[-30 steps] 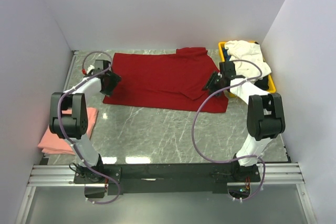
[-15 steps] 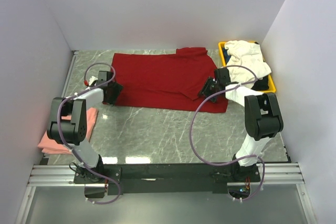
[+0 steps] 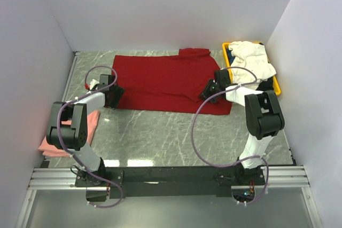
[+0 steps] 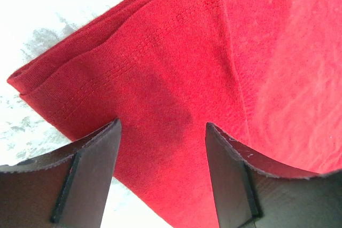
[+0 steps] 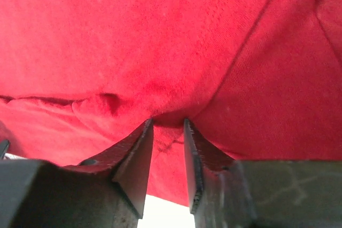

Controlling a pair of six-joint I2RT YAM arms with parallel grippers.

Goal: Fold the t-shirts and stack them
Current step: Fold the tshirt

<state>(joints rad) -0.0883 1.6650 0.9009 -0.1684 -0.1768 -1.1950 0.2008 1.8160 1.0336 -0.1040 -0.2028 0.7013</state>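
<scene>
Fingers of left end effector [image 4: 161,126] spread, straddling left near corner of dark red t-shirt [image 3: 160,81]. Right end effector [image 5: 166,124] nearly pressed together, pinching cloth fold at shirt's right side. Shirt flat on counter [image 3: 160,132]. Salmon-pink t-shirt [image 3: 53,145] at counter's left edge. White t-shirt [image 3: 251,57] heaped over yellow bin [image 3: 226,53].

T-shirts: three; one dark red t-shirt [image 3: 160,78], one salmon-pink t-shirt [image 3: 53,145], one white t-shirt [image 3: 251,57], though that heap may hide another.
Bins: one yellow bin [image 3: 226,53].
Arms: two; left arm [image 3: 69,124], right arm [image 3: 262,116].
Pincers: two; left pincer [image 4: 163,126], right pincer [image 5: 168,122].
Surface [image 3: 160,137]: one.
</scene>
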